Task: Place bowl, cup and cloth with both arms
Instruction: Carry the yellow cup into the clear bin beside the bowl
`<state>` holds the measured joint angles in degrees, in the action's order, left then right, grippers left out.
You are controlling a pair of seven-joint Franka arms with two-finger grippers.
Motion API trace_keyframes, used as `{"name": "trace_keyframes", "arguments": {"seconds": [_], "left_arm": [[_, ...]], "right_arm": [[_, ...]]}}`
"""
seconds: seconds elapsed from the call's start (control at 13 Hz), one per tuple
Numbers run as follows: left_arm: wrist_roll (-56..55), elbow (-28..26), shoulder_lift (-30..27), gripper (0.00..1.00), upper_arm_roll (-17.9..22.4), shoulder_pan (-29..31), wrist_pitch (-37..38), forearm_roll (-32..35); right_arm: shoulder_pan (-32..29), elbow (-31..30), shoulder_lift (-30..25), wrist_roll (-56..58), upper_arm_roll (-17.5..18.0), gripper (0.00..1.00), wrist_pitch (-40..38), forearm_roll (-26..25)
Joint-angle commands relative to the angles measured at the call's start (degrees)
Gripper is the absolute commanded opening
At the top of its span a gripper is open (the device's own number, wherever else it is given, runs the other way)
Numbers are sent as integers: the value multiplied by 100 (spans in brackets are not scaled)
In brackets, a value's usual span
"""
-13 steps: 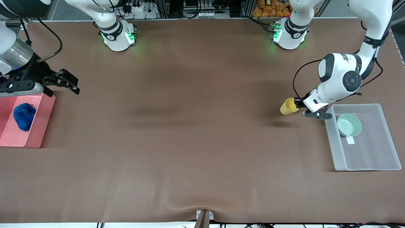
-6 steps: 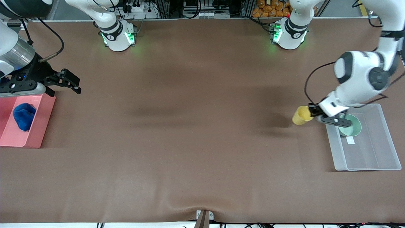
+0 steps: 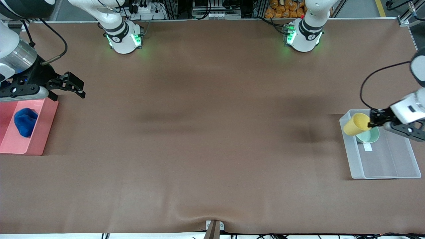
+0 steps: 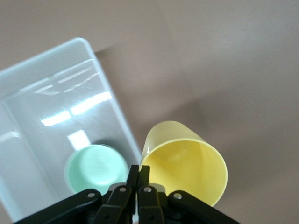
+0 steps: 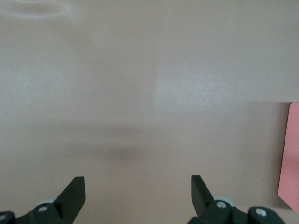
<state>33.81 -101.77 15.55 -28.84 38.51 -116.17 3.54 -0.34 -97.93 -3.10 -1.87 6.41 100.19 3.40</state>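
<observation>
I had the left gripper [image 3: 371,122] clamped on the rim of the cup [image 3: 356,124], carrying it in the air over the corner of the clear bin [image 3: 385,174] at the left arm's end of the table. The cup looked light, stiff and smooth, so I judged a pinch across its thin wall the only sensible hold, though a slippery one. It hung tilted, its long axis nearly level and its mouth facing the gripper. The bowl [image 3: 372,136] sat upright in the bin just under the cup. My right gripper [image 3: 70,87] waited, jaws wide apart, beside the pink tray [image 3: 20,147] holding the bunched cloth [image 3: 25,121].
</observation>
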Motion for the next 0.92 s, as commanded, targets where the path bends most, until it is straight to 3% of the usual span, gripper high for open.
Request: {"name": "trace_keyframes", "arguments": {"seconds": [0.0,0.15,0.38,0.62,0.85], "left_arm": [[511,1130,930,0,45,16,278,750],[906,1798,1440,0,62,8,542,937],[1189,2318,1977,0,62,-36,561,1340],[1382,2635,2495,0,62,-54,263,1465],[1383,2627,2795,0,448,-281,-151,1465]], "right_arm": [[61,143,64,-86,-34,100,-114,20],[61,151,73,-86,-34,100,-131,20],[43,151,64,-68,-34,100,-131,12],[69,151,73,-86,-34,100,-131,12],[52,143,73,-77,-34,100,-131,12]]}}
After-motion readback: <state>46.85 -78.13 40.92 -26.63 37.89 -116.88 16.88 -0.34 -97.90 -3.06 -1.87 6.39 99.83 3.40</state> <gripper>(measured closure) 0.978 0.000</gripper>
